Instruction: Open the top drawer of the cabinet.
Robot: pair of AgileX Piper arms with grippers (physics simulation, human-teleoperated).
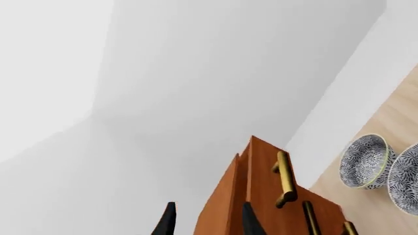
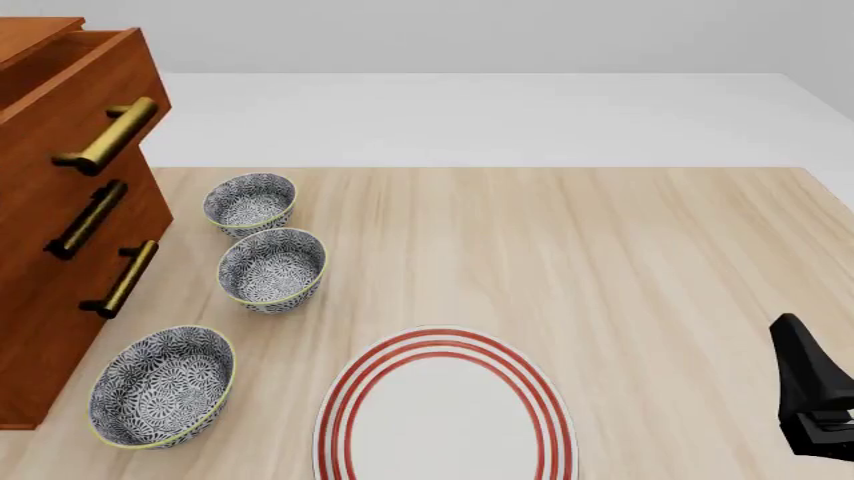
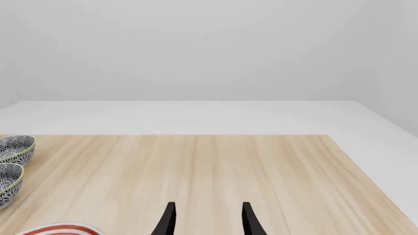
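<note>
At ten o'clock, the cabinet's (image 2: 54, 250) rigid top drawer (image 2: 80, 90) is best gripped by its brass handle (image 2: 110, 135); both grippers, left gripper (image 1: 207, 220) and right gripper (image 3: 207, 220), are seen spread, empty.

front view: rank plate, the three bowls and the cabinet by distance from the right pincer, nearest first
1. Red-ringed plate, at the near edge, to the left of the right pincer.
2. Middle bowl, left of centre.
3. Near bowl and far bowl: too close to call.
4. Cabinet, at the far left edge.
</note>
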